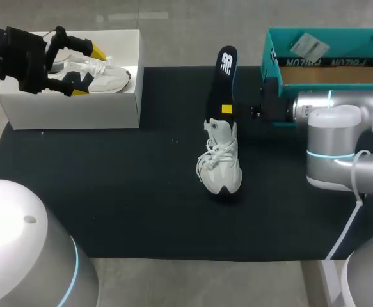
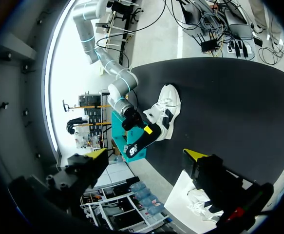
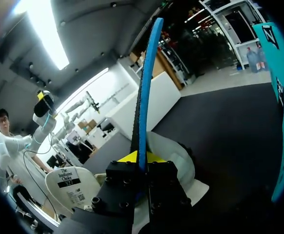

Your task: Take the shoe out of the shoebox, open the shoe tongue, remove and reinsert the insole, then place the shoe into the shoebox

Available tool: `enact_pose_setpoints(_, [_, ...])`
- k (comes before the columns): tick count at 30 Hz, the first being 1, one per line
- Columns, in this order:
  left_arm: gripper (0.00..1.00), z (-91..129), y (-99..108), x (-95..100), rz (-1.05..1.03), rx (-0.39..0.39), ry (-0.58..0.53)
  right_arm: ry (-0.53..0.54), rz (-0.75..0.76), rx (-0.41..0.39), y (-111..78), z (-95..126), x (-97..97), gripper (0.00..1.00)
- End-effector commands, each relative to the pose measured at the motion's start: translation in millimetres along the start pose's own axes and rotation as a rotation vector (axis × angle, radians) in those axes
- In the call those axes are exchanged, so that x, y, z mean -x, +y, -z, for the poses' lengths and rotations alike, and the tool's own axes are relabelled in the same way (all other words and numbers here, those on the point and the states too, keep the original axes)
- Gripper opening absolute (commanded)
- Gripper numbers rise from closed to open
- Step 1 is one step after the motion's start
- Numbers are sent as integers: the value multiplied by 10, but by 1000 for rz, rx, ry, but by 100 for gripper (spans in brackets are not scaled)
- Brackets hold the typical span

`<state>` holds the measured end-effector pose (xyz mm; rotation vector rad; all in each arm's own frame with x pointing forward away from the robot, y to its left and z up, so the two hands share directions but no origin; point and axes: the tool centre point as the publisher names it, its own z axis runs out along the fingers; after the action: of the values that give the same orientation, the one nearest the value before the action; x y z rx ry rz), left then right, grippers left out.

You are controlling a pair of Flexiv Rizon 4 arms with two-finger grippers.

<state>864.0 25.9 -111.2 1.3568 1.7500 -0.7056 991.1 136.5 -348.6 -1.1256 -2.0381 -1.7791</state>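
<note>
1. Head view: right gripper [image 1: 228,110] has its jaws pinching a long dark foam insole with blue edge [image 1: 226,70]. The insole stands upright above the jaws.
2. White lace-up sneaker [image 1: 220,165] sits upright on black table mat [image 1: 109,192], just under the right jaws. The insole's lower end is at its heel opening; cannot tell if it is inside.
3. Right wrist view: yellow fingertips [image 3: 132,157] press the insole from both sides. It runs edge-on straight ahead of the jaws.
4. Teal open cardboard shoebox [image 1: 267,54] is near the right jaws, off to their side behind the arm.
5. Left gripper [image 1: 87,69] has its jaws spread wide, gripping nothing.
6. White cardboard shoebox [image 1: 77,109] lies under the left jaws, with a second white sneaker with dark patch [image 1: 109,75] inside.
7. Left wrist view: the sneaker on the mat and the insole are well ahead of the left jaws.
</note>
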Motion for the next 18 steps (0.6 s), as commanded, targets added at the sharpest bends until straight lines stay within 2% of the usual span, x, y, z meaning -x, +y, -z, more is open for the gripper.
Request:
enact_pose_setpoints(1, [100,-3,8,7,0,-1,5,-11,9,10,-51,-4,-68,0])
enact_pose_setpoints(4, [100,-3,8,7,0,-1,5,-18,32,13,14,33,-121,0])
enact_pose_setpoints(11, [100,-3,8,7,0,-1,5,-3,155,8,303,87,-214,0])
enact_pose_setpoints(18, [100,-3,8,7,0,-1,5,50,204,30,377,59,-134,0])
